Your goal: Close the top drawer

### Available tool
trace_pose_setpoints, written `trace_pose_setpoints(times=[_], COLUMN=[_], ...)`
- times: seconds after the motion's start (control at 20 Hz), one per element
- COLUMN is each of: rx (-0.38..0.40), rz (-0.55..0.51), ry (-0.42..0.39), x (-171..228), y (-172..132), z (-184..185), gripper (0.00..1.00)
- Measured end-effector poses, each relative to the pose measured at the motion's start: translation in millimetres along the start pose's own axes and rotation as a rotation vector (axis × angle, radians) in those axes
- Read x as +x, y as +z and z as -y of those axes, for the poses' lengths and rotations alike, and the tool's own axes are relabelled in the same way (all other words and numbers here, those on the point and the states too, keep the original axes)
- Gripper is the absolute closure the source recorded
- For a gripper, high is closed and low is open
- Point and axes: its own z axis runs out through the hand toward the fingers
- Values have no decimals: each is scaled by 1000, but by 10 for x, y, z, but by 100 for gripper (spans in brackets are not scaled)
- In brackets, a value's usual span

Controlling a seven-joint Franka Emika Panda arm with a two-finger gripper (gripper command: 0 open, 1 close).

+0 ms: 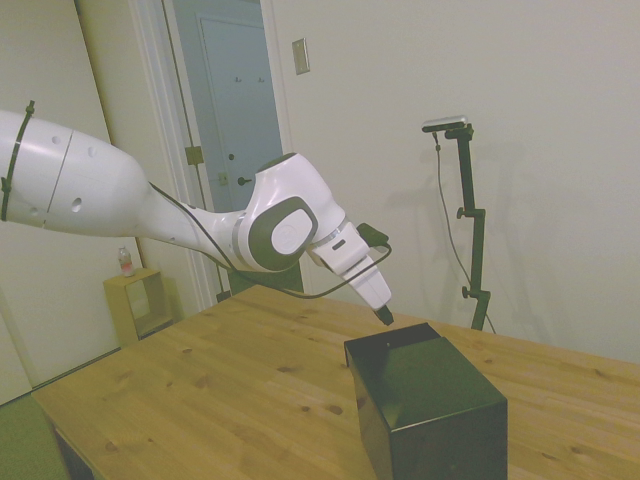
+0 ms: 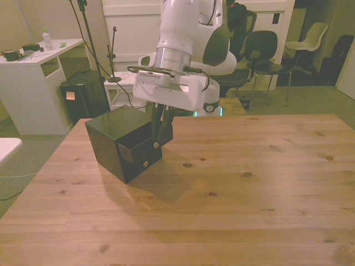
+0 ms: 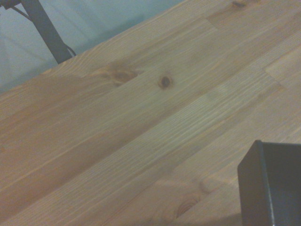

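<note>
i have the hand (image 2: 158, 136) down at the front of the small black cabinet (image 2: 113, 141), which sits on the table (image 2: 249, 183) toward the front view's left. the top drawer (image 2: 145, 145) is pulled out part way: in the front view i can see its open tray and its front panel standing proud of the cabinet face, with a small round knob (image 2: 156, 145) on it, and a second knob on the closed drawer (image 2: 141, 165) below.

the dark fingers (image 2: 165, 126) come down right against that panel, tips at about knob height. they look close together with nothing between them, but i cannot tell for sure how far apart they are; the wrist housing hides the upper part. i would not say the hand is holding anything.

what matters for my next move: the drawer slides along a line running from the panel back into the cabinet body, which in the front view is up and to the left. the hand is on the outer side of the panel, so i judge a straight push along that line should seat it.

from the side view the hand (image 1: 384, 314) sits just over the cabinet's top far edge. the wrist view shows mostly table grain and a dark corner.
</note>
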Motion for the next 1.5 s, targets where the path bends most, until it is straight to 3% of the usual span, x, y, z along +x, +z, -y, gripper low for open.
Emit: trace_pose_setpoints(times=[0.65,1.2,1.5], rx=[-12,-39,4], rz=[41,-4,-15], ry=[0,51,50], x=[-196,-161,-139], y=[35,-212,-189], z=[-51,-154,-129], gripper=[100,100,100])
